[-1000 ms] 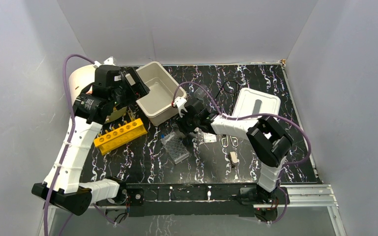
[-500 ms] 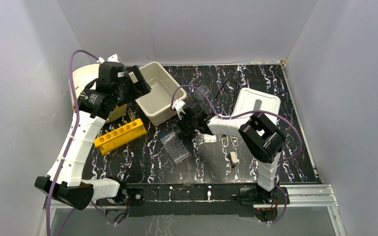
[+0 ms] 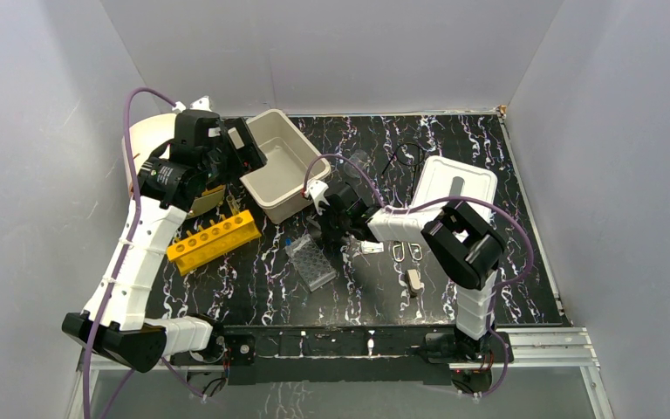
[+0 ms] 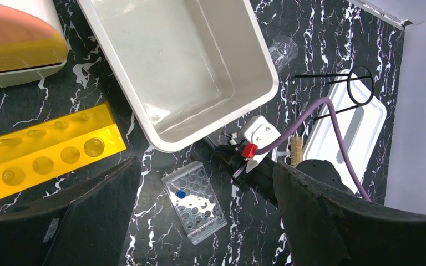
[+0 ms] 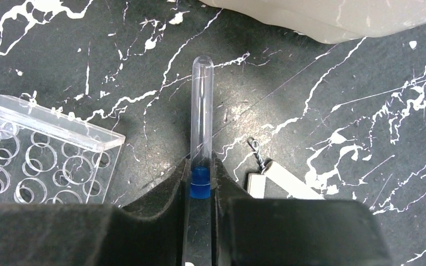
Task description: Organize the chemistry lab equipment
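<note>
On my left, the left gripper (image 4: pixel 206 169) hangs with its jaws spread wide, above the near left corner of the beige tub (image 3: pixel 290 147), holding nothing. Below it the yellow tube rack (image 3: pixel 214 241) lies flat on the table, apart from the tub. Moving right, the clear well tray (image 3: pixel 311 262) sits just beside the right gripper (image 5: pixel 201 166), which I see clamped on the blue-capped end of a clear tube (image 5: pixel 202 111). The tube points toward the tub wall, and the tray crowds its left side. A white triangle (image 5: pixel 280 183) lies close on its right. Further right are the black wire stand (image 3: pixel 406 161), the white lid (image 3: pixel 454 188) and a wooden clamp (image 3: pixel 413 281).
</note>
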